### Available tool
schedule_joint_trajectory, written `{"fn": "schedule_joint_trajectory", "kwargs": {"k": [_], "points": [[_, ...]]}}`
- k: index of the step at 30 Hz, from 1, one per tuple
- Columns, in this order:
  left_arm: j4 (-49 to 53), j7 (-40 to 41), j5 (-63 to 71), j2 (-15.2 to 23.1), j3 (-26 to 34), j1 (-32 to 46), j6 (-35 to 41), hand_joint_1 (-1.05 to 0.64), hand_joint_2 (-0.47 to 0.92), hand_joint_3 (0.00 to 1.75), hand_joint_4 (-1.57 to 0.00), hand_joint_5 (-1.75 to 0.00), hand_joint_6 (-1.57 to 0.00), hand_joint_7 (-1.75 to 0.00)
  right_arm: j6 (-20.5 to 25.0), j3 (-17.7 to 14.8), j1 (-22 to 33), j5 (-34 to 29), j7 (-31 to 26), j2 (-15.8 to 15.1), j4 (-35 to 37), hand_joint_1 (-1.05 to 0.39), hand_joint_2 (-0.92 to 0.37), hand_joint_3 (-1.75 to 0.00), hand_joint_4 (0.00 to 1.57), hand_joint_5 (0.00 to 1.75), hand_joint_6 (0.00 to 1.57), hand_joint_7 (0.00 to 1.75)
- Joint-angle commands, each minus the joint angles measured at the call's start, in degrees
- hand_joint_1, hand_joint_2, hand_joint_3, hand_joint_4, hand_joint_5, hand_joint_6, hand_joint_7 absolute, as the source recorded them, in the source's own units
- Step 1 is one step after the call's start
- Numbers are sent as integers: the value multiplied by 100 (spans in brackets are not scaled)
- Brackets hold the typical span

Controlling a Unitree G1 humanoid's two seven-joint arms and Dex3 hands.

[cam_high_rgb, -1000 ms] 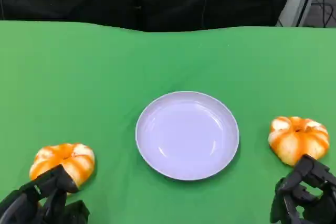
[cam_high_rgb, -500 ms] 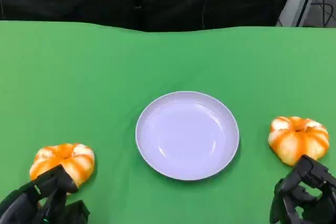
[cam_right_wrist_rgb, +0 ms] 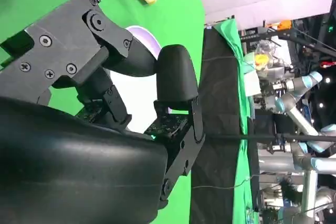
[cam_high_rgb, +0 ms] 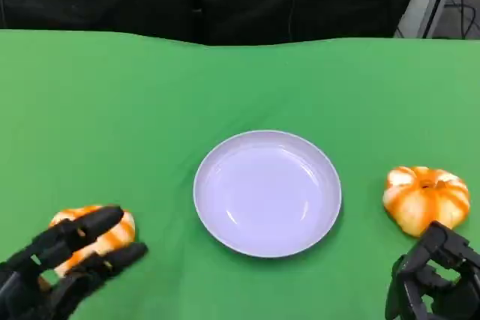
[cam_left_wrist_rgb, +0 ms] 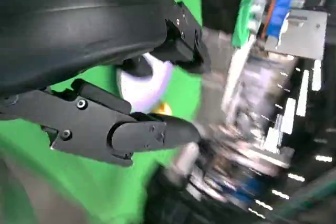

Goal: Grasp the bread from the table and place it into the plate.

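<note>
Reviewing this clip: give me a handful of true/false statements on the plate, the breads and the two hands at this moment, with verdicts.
1. The round pale lilac plate holds nothing. True.
2. Both orange pumpkin-shaped breads lie on the green tablecloth. True: left bread, right bread.
3. The left hand has its fingers spread over the left bread. True.
4. The right hand grips the right bread. False: it holds nothing.
5. The right bread touches the plate. False: green cloth separates them.

Head view — high, looking down on the green-covered table. Wrist views sit close behind each black hand, tilted, facing out past the fingers. All three share the round white plate.
</note>
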Motion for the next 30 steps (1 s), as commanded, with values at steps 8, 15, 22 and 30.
{"fn": "schedule_joint_trajectory", "kwargs": {"k": [8,15,22,30], "points": [[-672,4154,6862,575,-288,72,-2642,-94,92,24,-2,-1,-28,-2,-87,-96,-62,29,-14,-67,60,-16,-52,-125,89,175,77,162],[-533,5226,8734,1102,-780,-361,-1826,-96,92,11,-15,-6,-34,-2,-21,-66,-66,44,-14,-53,29,-15,-53,-124,89,175,77,164],[775,5654,8933,1493,-1502,-1130,-1212,-93,91,4,-20,-6,-40,-2,-57,-21,-70,40,-20,-8,33,-13,-54,-124,89,175,76,164],[2398,6260,8518,1833,-2296,-1815,-1438,-87,92,1,-34,-6,-46,-1,-126,-5,-56,56,-25,17,60,-12,-54,-125,90,175,76,164]]}}
